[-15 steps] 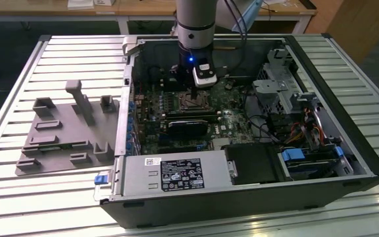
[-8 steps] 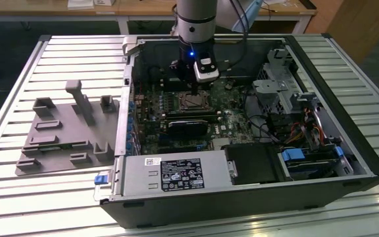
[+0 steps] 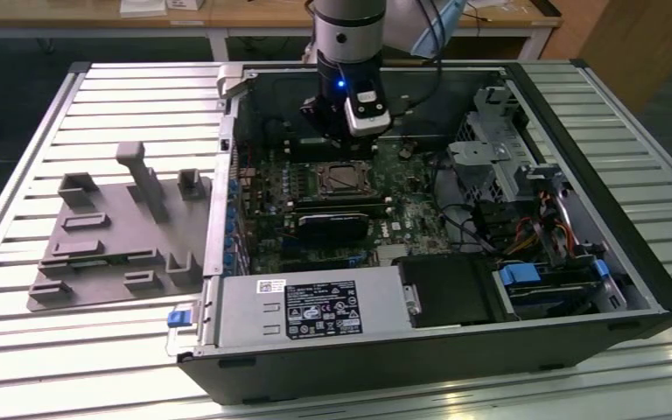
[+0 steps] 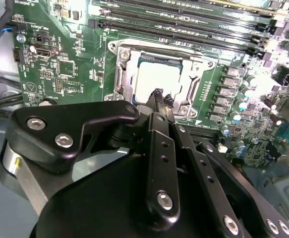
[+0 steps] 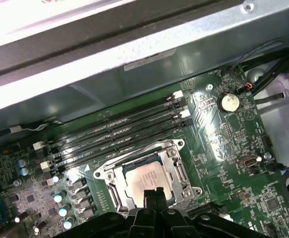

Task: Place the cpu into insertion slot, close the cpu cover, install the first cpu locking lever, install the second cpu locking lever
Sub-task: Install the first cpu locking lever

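Cpu sits seated in the insertion slot, silver-grey top facing up, framed by the cpu cover, which lies down flat around it. Both wrist views show this: chip in the window, silvery frame on all sides, socket on green motherboard.

Arm comes down from above, near vertical, into the open computer case on the slatted table. Wrist points straight down over the socket area.

Gripper: black fingers pressed together at the tips, no gap visible, nothing between them. In the second wrist view the tip hangs right over the near edge of the chip; touching or just above, cannot tell. In the first wrist view the fingertips overlap the chip's nearest edge.

In the exterior view, the gripper stands just behind the socket.

Long black memory slots run alongside the socket, on the side away from the gripper. Round coin battery well apart on the board.

Grey fixture tray lies on the table at the exterior view's left, beside the case.
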`<control>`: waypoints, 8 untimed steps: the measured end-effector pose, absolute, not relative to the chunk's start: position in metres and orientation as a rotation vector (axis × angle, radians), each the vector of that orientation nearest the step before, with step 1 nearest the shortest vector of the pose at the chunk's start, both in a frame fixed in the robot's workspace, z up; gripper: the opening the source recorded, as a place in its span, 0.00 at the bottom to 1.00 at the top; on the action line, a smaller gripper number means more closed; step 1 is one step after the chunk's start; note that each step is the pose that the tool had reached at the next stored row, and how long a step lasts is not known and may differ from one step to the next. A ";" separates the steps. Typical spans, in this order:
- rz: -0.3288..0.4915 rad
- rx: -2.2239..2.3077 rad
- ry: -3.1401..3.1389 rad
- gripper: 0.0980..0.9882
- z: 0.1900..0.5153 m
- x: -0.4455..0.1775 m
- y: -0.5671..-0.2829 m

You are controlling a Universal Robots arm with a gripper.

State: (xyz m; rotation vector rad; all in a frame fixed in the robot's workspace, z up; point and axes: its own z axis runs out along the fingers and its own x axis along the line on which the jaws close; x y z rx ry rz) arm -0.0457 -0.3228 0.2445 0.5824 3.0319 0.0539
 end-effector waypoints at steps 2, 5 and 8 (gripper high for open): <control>0.054 0.582 3.032 0.01 0.245 -0.045 -0.324; 0.053 0.582 3.032 0.01 0.245 -0.045 -0.326; 0.053 0.583 3.032 0.01 0.245 -0.045 -0.327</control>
